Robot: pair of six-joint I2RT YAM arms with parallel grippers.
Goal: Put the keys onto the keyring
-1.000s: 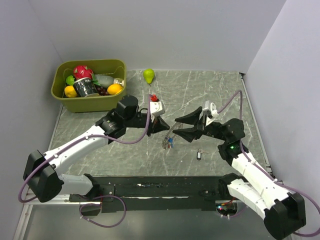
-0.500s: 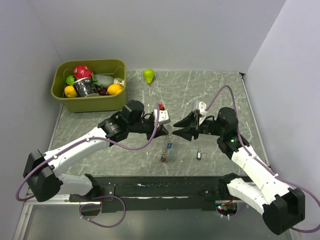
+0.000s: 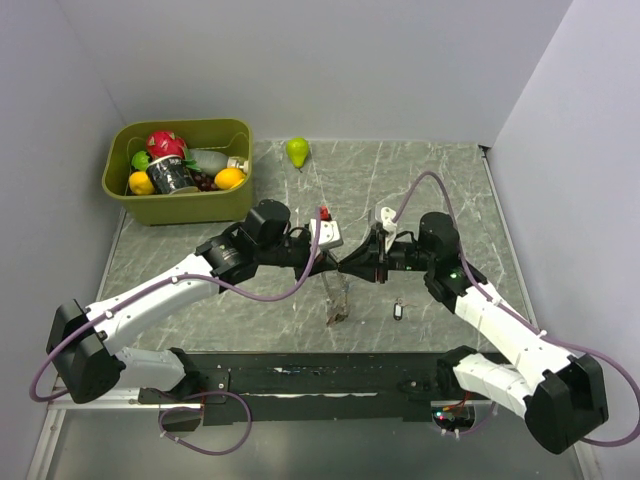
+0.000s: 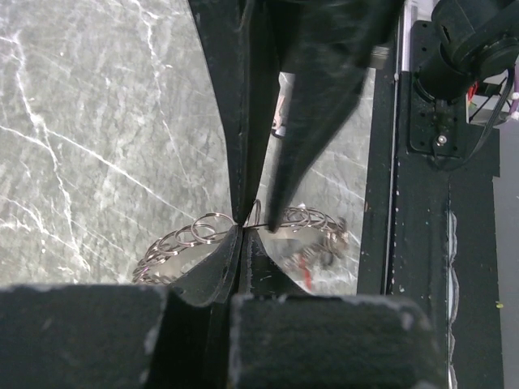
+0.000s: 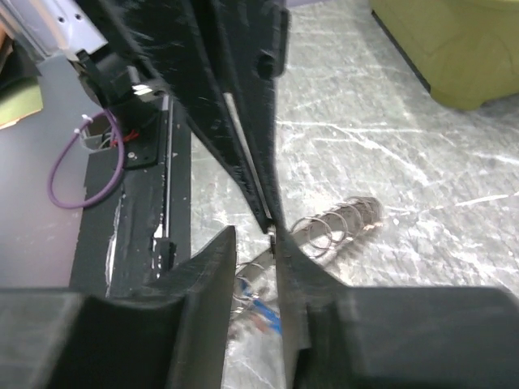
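**A:** Holding the ring (image 3: 337,300), which claw is it?

**B:** The left claw (image 4: 241,239). In its wrist view the two fingers are pressed together on the wire, and the looped rim runs out to either side of them.

**A:** And the right claw (image 5: 253,235)?

**B:** Tip to tip with the left one, above the middle of the table (image 3: 440,180). Its fingers stand a narrow gap apart, and a stretch of the ring's wire crosses that gap. One fingertip (image 5: 277,240) looks to be against the wire.

**A:** So where does the ring sit?

**B:** From above, it hangs from the point where the claws meet, slanting down toward the near edge. I cannot tell whether its low end touches the table.

**A:** Any keys?

**B:** A blue tag (image 5: 261,312) shows below the right claw's gap, close by the ring. Whether it is threaded on I cannot tell. One key (image 3: 397,311) lies loose on the table, to the right of the ring and apart from it.

**A:** Anything else?

**B:** A green bin (image 3: 118,185) of fruit sits at the far left, with a pear (image 3: 297,150) just to its right.
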